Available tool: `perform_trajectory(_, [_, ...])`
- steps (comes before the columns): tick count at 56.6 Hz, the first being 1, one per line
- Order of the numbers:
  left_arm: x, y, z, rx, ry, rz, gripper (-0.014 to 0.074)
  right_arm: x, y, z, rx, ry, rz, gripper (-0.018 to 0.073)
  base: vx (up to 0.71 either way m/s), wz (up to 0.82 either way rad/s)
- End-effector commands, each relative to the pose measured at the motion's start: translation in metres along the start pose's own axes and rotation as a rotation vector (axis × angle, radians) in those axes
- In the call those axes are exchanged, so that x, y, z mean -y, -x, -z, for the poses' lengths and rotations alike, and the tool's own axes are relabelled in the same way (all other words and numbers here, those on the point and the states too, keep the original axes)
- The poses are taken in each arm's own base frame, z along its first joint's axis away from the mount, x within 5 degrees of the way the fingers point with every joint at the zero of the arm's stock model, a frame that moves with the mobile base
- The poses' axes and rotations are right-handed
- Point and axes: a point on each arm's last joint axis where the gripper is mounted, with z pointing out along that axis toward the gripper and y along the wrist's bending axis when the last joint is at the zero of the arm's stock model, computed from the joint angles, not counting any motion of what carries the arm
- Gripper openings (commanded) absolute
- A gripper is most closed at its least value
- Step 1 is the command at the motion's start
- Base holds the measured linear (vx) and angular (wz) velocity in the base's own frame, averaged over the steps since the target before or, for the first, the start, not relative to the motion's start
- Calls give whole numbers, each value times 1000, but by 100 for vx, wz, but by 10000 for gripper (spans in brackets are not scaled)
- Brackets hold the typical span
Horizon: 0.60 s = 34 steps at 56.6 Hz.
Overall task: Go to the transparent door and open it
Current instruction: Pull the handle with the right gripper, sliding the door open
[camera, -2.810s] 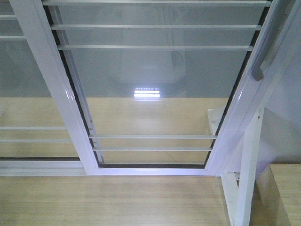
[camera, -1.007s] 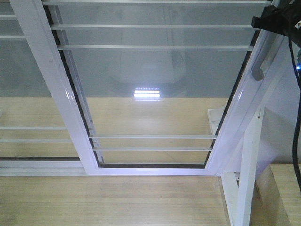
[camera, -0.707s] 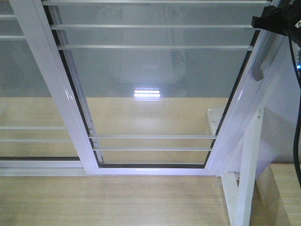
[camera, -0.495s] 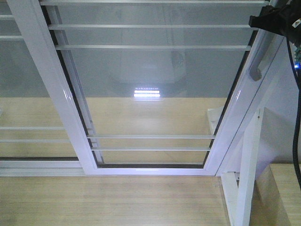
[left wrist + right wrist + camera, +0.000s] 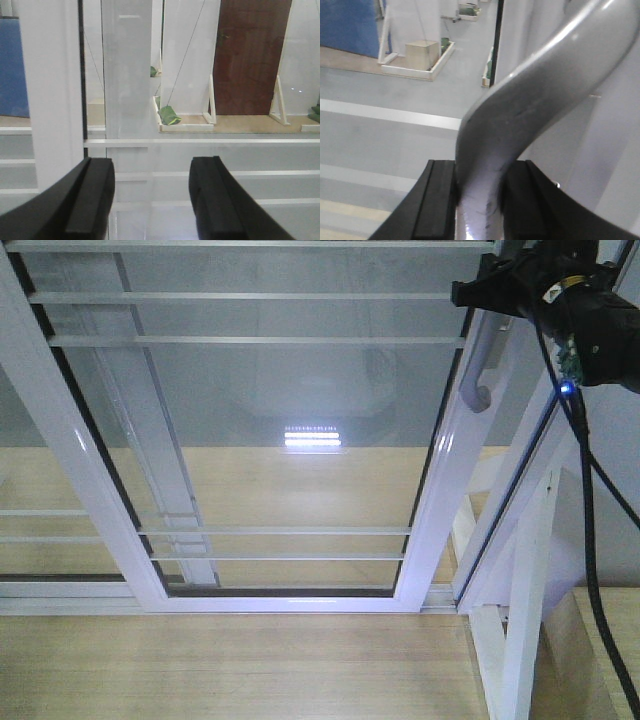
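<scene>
The right gripper [image 5: 479,200] is clamped on the grey curved handle [image 5: 535,95] of the transparent door [image 5: 432,500]. In the right wrist view its two black pads [image 5: 437,200] press against either side of the handle's lower stretch, with no gap showing between rubber and metal. In the front view that gripper sits at the upper end of the handle, high on the door's right-hand stile. A black cable [image 5: 588,540] hangs from the arm down past the frame, and a small blue light [image 5: 567,389] glows on the arm. The left gripper [image 5: 152,200] is spread wide with nothing between its fingers [image 5: 92,195]. It faces the glass and its thin white horizontal bars; whether it touches the pane I cannot tell. The door fills the middle of the front view, its bottom rail down in the track at the wooden floor [image 5: 230,670]. Its handle-side stile stands apart from the white jamb [image 5: 510,520] to the right, leaving a narrow gap. A second white-framed glass panel [image 5: 150,450] overlaps behind the door's left part. A bright lamp reflection [image 5: 313,437] sits on the glass.
</scene>
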Motion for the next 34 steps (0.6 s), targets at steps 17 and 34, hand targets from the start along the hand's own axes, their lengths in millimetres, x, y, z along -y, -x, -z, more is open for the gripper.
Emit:
perform_trajectory(17, [0, 20, 3, 111, 3, 8, 470, -38, 52, 28, 174, 99, 53, -9, 0, 0])
perform_trajectory(34, [0, 19, 3, 100, 1, 7, 470, -38, 71, 52, 140, 117, 58, -9, 0, 0])
